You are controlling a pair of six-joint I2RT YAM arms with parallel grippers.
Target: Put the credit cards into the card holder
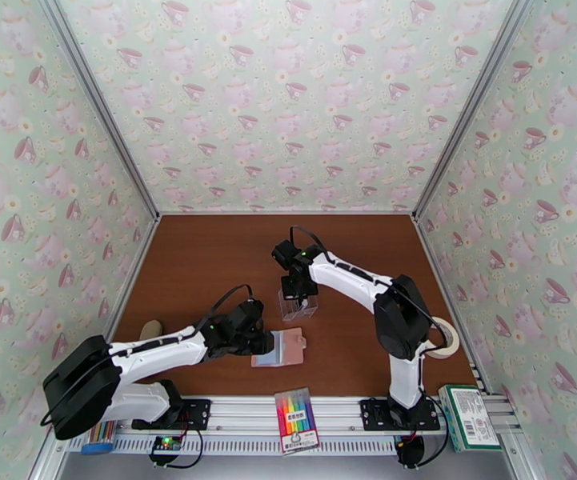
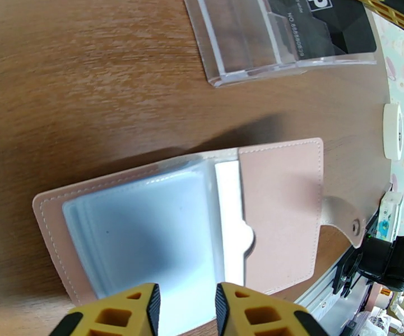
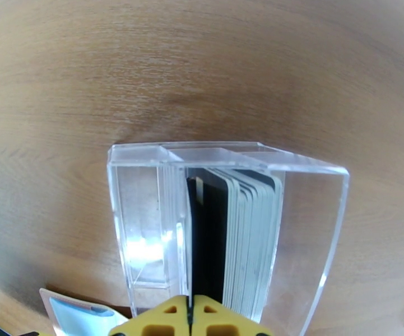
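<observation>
Light is bright and even. White glare sits on the clear plastic box (image 3: 140,250); the brown wooden table (image 2: 89,79) bows and blurs toward the wrist views' edges.

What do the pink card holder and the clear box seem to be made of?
Card holder: probably faux leather, matte pink, stitched edges; inner pockets look like soft translucent plastic. Clear box: likely rigid acrylic, transparent, glossy, with bright reflections.

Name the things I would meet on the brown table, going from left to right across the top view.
A small beige object → the open pink wallet → the roll of white tape. I leave out the clear box, because it stands just behind the wallet and overlaps it sideways.
</observation>
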